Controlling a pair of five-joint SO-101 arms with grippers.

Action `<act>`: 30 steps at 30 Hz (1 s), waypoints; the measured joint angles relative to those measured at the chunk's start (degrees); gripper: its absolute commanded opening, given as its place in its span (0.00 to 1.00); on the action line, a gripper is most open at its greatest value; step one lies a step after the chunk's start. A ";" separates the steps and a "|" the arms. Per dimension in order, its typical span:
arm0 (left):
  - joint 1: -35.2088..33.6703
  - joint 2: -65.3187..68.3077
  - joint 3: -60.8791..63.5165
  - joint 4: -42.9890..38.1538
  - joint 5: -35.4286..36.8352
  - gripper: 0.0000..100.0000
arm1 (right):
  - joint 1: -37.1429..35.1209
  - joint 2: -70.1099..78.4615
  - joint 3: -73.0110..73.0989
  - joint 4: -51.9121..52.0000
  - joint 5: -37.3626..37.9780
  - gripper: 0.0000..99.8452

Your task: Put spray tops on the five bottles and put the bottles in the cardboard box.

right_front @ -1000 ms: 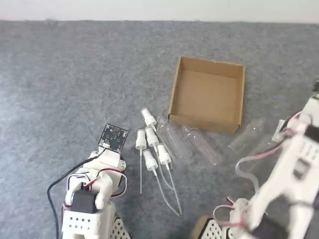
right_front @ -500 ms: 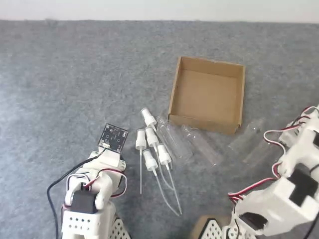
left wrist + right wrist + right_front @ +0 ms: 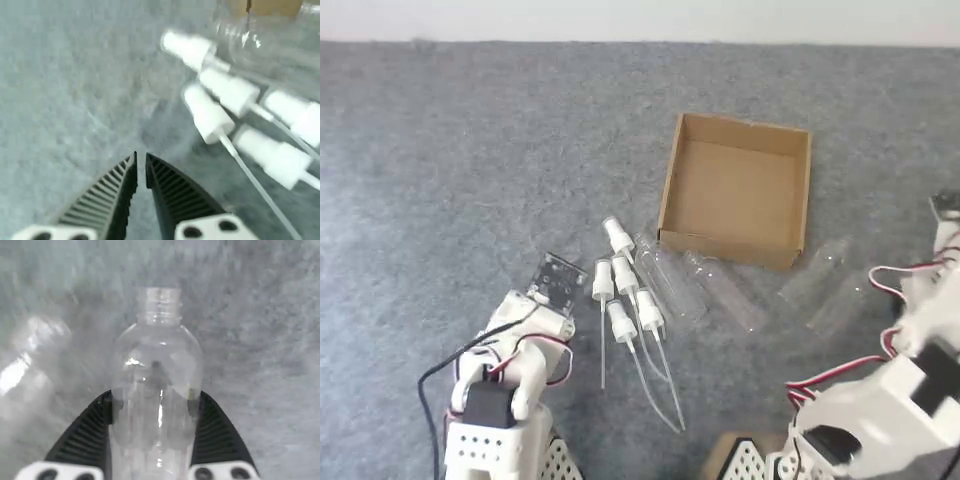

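The right arm (image 3: pixel 890 410) has come down onto one of the clear bottles and closed on it. The left arm (image 3: pixel 510 370) has tipped its wrist up toward the spray tops (image 3: pixel 620 290). Nothing lying on the table has shifted.

The right tool (image 3: pixel 155 400) has its jaws pressed against both sides of a bottle (image 3: pixel 157 365), whose open neck points away from the wrist. I take that as a grip, so one bottle is in hand and still has no top on it. The left tool (image 3: pixel 141 159) is pinched almost together, with only a thin slit between the jaws. It holds nothing and hangs just short of the tops, which lie in a loose bunch with their tubes trailing toward the arms.

Two bare bottles (image 3: pixel 815 270) lie right of the box (image 3: pixel 730 248), and two more (image 3: pixel 665 275) lie just in front of it. The box has nothing in it.

It looks like the first pairing is being set up, with a bottle held on one side and a top to be fetched on the other. The left tool would need to open before it can take a top.
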 measured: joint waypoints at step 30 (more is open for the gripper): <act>7.65 80.18 -54.33 -5.27 22.77 0.17 | 5.36 -0.09 -0.18 4.04 16.79 0.01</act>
